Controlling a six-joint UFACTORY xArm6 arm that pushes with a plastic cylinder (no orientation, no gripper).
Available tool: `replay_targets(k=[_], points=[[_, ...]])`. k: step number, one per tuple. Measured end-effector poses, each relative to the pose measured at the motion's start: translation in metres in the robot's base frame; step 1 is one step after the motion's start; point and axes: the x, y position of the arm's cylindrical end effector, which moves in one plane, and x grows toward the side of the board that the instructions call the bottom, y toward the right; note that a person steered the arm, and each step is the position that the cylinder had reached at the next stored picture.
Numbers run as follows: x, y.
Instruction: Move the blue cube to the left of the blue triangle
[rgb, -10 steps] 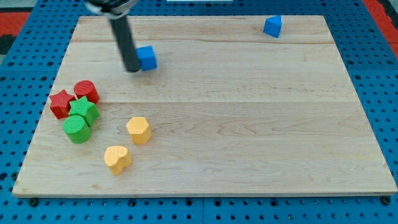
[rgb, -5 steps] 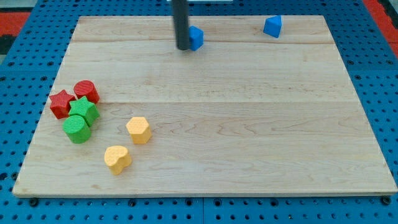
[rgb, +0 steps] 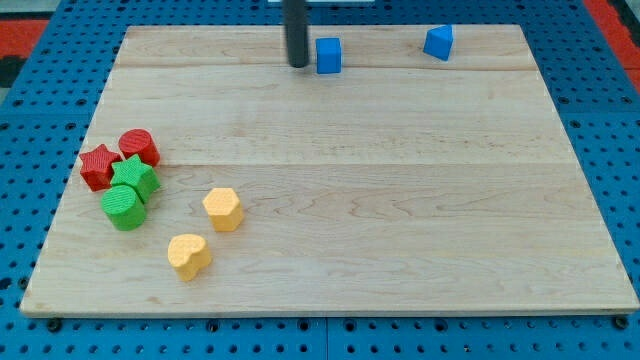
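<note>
The blue cube (rgb: 328, 55) sits near the top of the wooden board (rgb: 400, 200), about in the middle from left to right. The blue triangle (rgb: 438, 42) lies at the top right, a clear gap to the cube's right. My tip (rgb: 298, 64) stands just to the left of the blue cube, with a small gap between them. The dark rod runs straight up out of the view's top.
At the view's left lie a red star (rgb: 97, 166), a red cylinder (rgb: 139, 148), a green star (rgb: 134, 177) and a green cylinder (rgb: 124, 206), bunched together. Two yellow blocks (rgb: 222, 209) (rgb: 188, 254) lie to their lower right.
My tip pushed the blue cube to the right and up along the board, toward the blue triangle. The cube now sits slightly apart from the tip.
</note>
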Motion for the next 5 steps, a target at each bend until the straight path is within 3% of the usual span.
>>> replay_targets(k=[1,2,4,5], points=[[-0.003,0.055],[0.0,-0.01],[-0.039,0.054],[-0.025,0.051]])
